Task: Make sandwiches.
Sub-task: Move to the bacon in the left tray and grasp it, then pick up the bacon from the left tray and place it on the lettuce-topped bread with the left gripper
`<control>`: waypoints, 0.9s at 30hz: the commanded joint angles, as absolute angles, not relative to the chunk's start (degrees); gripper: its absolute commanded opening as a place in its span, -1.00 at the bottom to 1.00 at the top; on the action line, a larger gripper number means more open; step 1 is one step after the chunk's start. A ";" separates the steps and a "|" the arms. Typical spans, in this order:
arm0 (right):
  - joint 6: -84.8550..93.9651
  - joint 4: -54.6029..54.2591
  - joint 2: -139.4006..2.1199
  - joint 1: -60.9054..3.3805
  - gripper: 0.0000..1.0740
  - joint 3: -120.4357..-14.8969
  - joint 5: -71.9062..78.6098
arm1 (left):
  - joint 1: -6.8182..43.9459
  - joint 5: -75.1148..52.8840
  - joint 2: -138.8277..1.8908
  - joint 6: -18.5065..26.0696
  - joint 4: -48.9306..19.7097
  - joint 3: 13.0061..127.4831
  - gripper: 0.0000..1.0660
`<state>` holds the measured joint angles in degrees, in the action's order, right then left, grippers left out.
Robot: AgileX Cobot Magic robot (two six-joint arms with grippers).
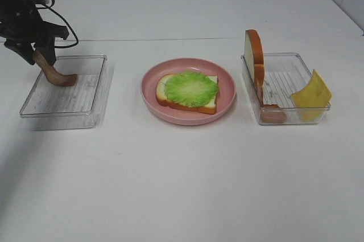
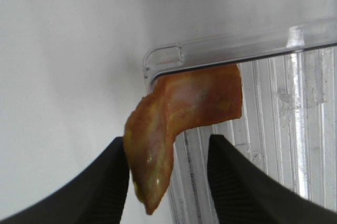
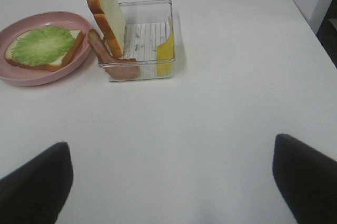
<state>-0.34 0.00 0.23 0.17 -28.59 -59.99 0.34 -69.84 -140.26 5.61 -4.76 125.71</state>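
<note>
Sandwich (image 1: 187, 91), so far one bread base topped with lettuce, lies on the pink plate (image 1: 227, 102) mid-table. The right gripper (image 3: 169, 142) hangs wide open over the table. The right tray (image 1: 284, 57) holds an upright bread slice (image 1: 254, 54), a red slice (image 1: 273, 114) and leaning cheese (image 1: 311, 95). At the left tray (image 1: 62, 114) corner, the left gripper (image 2: 168, 145) straddles the bacon (image 2: 179, 108), one finger touching, the other clear: not clamped
</note>
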 commanded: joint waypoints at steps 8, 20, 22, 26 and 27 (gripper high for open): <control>-0.29 0.00 1.55 0.29 0.83 -28.71 -60.16 | 0.46 -70.07 -140.20 4.98 -4.18 125.88 -0.36; -0.29 0.00 1.55 0.29 0.83 -28.71 -60.16 | 0.46 -69.50 -139.92 5.21 -4.58 126.68 -1.00; -0.29 0.00 1.55 0.29 0.83 -28.71 -60.16 | 0.46 -71.56 -139.92 5.61 -5.44 128.23 -1.00; -0.29 0.00 1.55 0.29 0.83 -28.71 -60.16 | 0.46 -73.11 -139.34 5.96 -7.68 131.26 -1.00; -0.29 0.00 1.55 0.29 0.83 -28.71 -60.16 | 0.46 -72.99 -138.08 6.07 -9.28 132.18 -1.00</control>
